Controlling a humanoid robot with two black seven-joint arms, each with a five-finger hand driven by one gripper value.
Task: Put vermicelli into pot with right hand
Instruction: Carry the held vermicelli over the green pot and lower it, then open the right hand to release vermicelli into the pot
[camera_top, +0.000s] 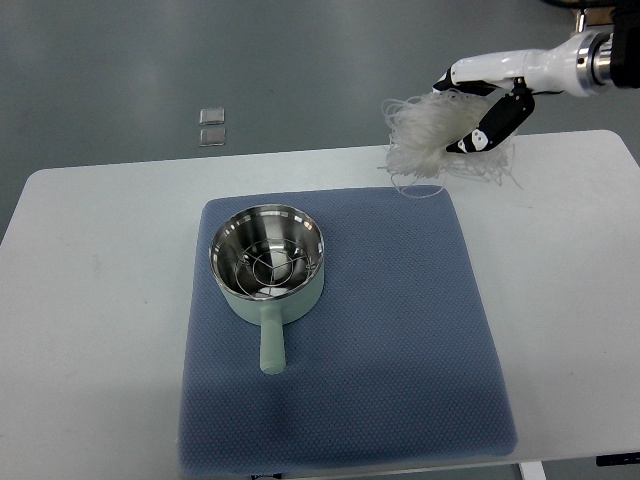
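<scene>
Pot (267, 262) low; right robot hand (478, 110) aloft, clutching vermicelli (428, 140).

Right robot hand (478, 110) reaches in from upper right, fingers clamped together

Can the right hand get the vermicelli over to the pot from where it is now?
Probably yes. The right hand holds the vermicelli above the table's far edge, and nothing stands on the blue mat between it and the open pot.
</scene>
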